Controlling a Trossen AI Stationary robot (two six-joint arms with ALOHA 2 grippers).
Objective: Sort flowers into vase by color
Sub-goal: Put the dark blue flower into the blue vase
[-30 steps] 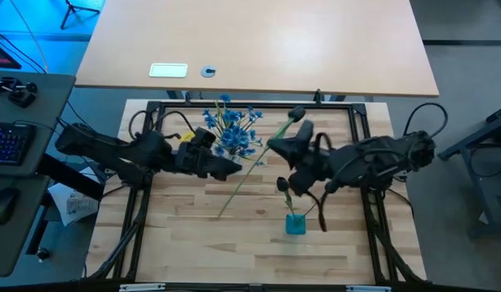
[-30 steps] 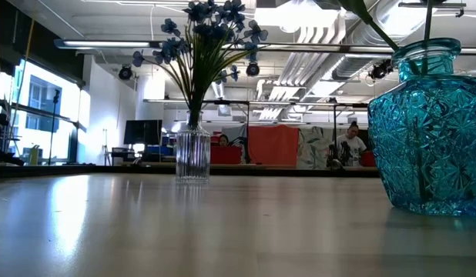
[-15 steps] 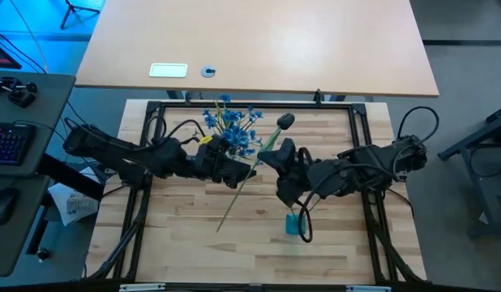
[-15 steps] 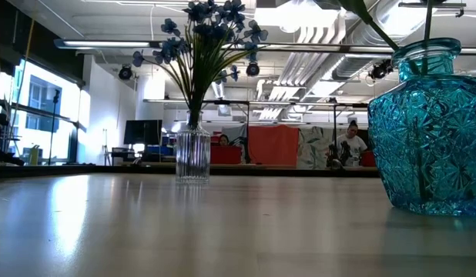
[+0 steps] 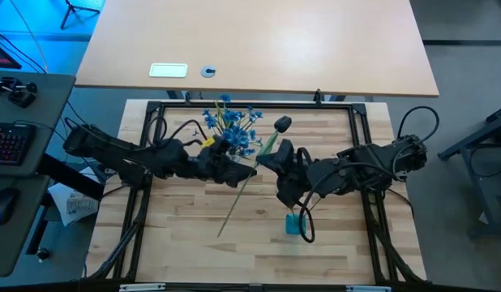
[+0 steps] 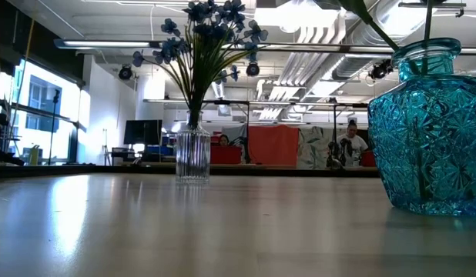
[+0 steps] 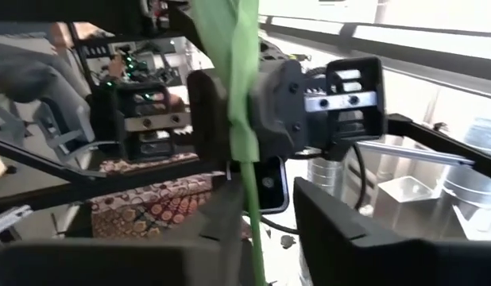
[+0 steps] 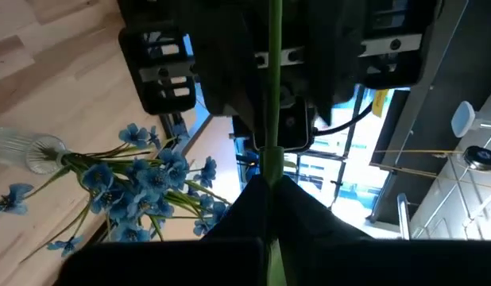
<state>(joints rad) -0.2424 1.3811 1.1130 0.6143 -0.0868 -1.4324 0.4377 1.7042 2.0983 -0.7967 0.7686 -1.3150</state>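
The pale butcher-block wooden table (image 5: 186, 219) is carrying everything, and both dark arms are reaching in over its middle. Just in front of the clear ribbed glass vase (image 6: 192, 156), the one bristling with bright-blue blossom stems (image 5: 232, 128), the two grippers are meeting nose to nose.

The left gripper (image 5: 244, 171) is coming in from the vase's left side, and its fingers are closing together on the long green stalk of the dark-budded flower (image 5: 249, 171); in its own wrist view the stalk (image 7: 247, 199) is running right up between the dark finger blocks, with a broad green leaf above them. The right gripper (image 5: 267, 160) is facing it from the other side, touching the same stalk a little higher up, and its fingers (image 8: 230, 218) are pinching tight on the stalk (image 8: 273, 95). So only the right claw is clamping the stem.

That stem is lying on a long diagonal: its near-black bud (image 5: 283, 123) is pointing up toward the far edge, just right of the blue blossoms, while the bare tail is trailing down toward the near-left, well away from the vase.

The faceted teal glass vase (image 5: 295, 225) is standing near the front, well apart from the clear vase, under the right arm, with green stalks rising from its neck (image 6: 427, 23).
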